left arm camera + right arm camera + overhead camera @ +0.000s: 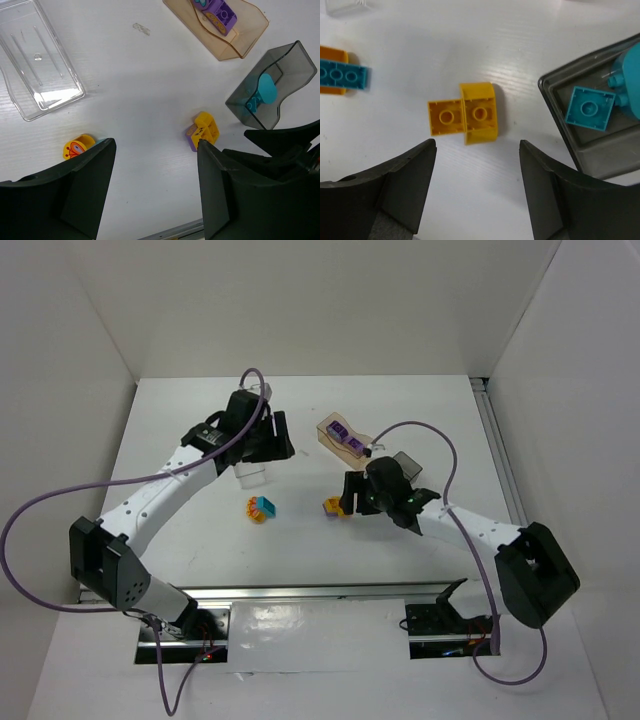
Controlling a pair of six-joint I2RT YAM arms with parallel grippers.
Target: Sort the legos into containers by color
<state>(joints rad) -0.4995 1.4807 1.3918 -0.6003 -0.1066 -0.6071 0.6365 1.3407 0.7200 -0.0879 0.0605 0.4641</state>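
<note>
Three trays (45, 65), three purple bricks (220, 15), three teal bricks (590, 107), three yellow bricks (480, 115).

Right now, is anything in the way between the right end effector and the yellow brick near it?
No, nothing visible. The yellow brick lies on the table just ahead of the right end effector, whose fingers stand open and empty. The grey tray sits off to one side, apart from the brick.

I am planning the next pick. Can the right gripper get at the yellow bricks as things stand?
Probably yes. The right gripper hangs open above the yellow bricks, nothing lies between, and the dark grey tray stands aside.
</note>
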